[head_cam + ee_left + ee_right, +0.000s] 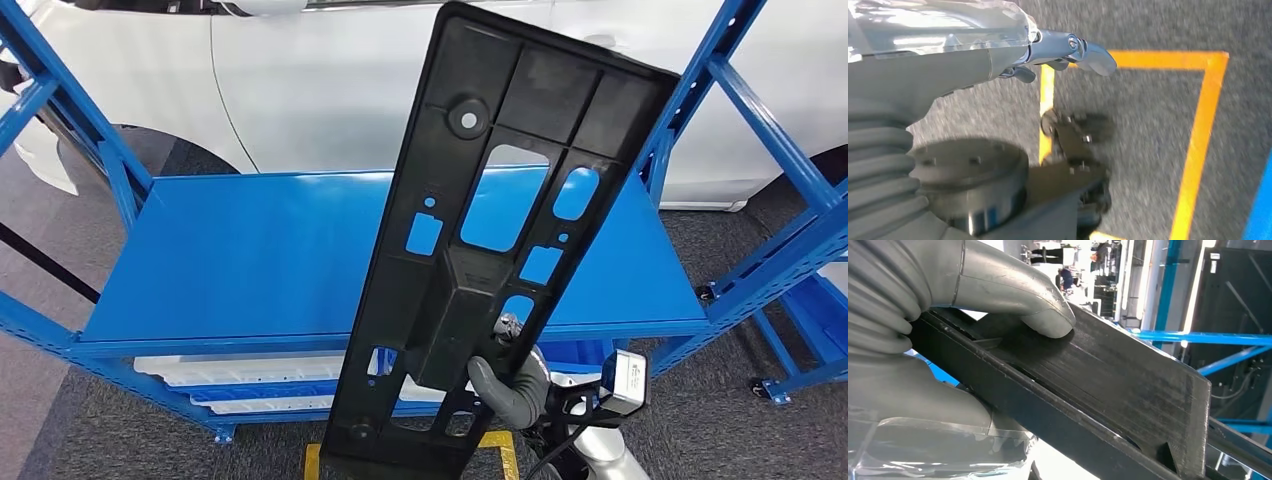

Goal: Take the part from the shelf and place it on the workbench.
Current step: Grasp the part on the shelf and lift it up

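Observation:
A long black plastic part with several cut-outs stands almost upright in front of the blue shelf, leaning slightly to the right. My right hand grips it near its lower end, thumb pressed on its face. Close up in the right wrist view, the thumb presses on the black part. My left hand hangs over the grey carpet with its fingers stretched out and nothing in it.
The blue shelf frame has slanted uprights at both sides. White parts lie on the lower shelf level. A white car stands behind the shelf. Yellow floor tape marks a box on the carpet.

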Controlling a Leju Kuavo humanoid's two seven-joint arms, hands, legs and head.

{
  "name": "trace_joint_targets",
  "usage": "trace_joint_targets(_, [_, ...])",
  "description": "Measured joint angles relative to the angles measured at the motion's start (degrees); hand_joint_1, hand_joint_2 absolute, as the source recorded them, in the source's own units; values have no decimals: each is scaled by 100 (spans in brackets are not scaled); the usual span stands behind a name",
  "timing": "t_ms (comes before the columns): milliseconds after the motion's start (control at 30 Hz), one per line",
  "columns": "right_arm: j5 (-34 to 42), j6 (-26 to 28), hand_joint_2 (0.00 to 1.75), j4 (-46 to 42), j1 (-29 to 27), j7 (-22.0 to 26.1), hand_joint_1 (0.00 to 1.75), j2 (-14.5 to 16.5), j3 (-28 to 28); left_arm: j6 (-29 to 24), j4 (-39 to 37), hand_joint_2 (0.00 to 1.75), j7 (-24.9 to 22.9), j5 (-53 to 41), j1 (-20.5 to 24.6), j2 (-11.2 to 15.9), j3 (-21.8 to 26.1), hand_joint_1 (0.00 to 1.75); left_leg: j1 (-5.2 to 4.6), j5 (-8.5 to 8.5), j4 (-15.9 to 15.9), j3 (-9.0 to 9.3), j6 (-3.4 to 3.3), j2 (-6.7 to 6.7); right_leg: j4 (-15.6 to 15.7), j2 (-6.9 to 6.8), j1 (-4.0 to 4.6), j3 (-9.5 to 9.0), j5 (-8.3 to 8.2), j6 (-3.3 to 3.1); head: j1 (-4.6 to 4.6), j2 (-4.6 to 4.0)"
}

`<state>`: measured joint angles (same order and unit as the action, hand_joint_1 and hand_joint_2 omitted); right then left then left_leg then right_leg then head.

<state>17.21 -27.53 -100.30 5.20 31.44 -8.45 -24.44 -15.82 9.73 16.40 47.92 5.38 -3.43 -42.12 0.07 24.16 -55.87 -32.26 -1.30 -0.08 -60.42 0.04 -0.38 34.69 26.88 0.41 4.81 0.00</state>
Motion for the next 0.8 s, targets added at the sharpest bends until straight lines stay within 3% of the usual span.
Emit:
trace_joint_targets(100, [28,54,175,3,-5,-16,175,-32,-44,-114,0,175,-63,48,0,0,-28,0,6,-39,29,-9,-29,5,-1059,0,-23,481,575,65,0,0])
trace_joint_targets(133, [30,75,175,7,-10,-22,175,-42,-53,-116,0,175,-87,75,-5,0,-28,0,5,-40,20,-18,-28,5,-1312,-1,-36,594,652,86,0,0])
trace_joint_targets(167, [31,97,175,10,-11,-31,175,-50,-61,-120,0,175,-124,87,-10,0,-28,0,8,-37,6,-26,-22,3,-1369,-2,-52,610,620,105,0,0])
trace_joint_targets(200, [33,113,175,13,-7,-40,175,-55,-67,-132,0,175,-171,88,-12,0,-29,0,14,-29,-20,-33,-10,0,-1190,-4,-71,509,483,122,0,0])
trace_joint_targets(267, [38,165,175,19,22,-58,175,-57,-92,-175,0,175,-270,94,-11,1,-29,0,18,16,-120,-67,49,-9,-449,-4,-108,118,147,141,0,0])
trace_joint_targets(333, [53,234,175,30,52,-69,175,-57,-116,-219,0,175,-358,110,-10,2,-29,0,3,71,-231,-121,122,-18,23,18,-113,-108,9,83,0,0])
trace_joint_targets(433, [99,360,175,47,73,-119,175,-52,-122,-292,0,175,-484,155,-17,5,-28,0,12,92,-275,-154,211,-23,64,31,-88,-103,-1,-54,0,0])
trace_joint_targets(500, [144,441,175,63,103,-184,175,-44,-121,-317,0,175,-552,191,-18,8,-27,0,31,245,-483,-241,274,-20,78,15,-98,-98,-24,-123,0,0])
trace_joint_targets(600, [207,512,175,112,141,-273,175,-35,-114,-317,0,175,-658,207,-21,10,-26,0,50,774,-1500,-696,338,-17,80,-3,-92,-79,-32,-165,1,0])
trace_joint_targets(633, [221,524,175,134,140,-292,175,-35,-110,-310,0,175,-702,204,-27,9,-26,0,53,870,-1794,-830,343,-17,78,-5,-85,-75,-32,-168,1,0])
trace_joint_targets(667, [229,538,175,156,135,-303,175,-36,-102,-302,0,175,-750,200,-33,9,-27,0,53,858,-1898,-877,337,-17,77,-5,-79,-76,-31,-168,0,0])
trace_joint_targets(700, [233,556,175,172,128,-307,175,-36,-93,-295,0,175,-794,196,-37,9,-27,0,52,737,-1767,-813,319,-17,76,-3,-73,-80,-31,-168,0,0])
trace_joint_targets(800, [217,593,175,182,102,-327,175,-29,-36,-349,-3,175,-1009,187,-26,20,-29,0,24,220,-633,-258,211,-18,78,4,-57,-99,-35,-152,0,0])
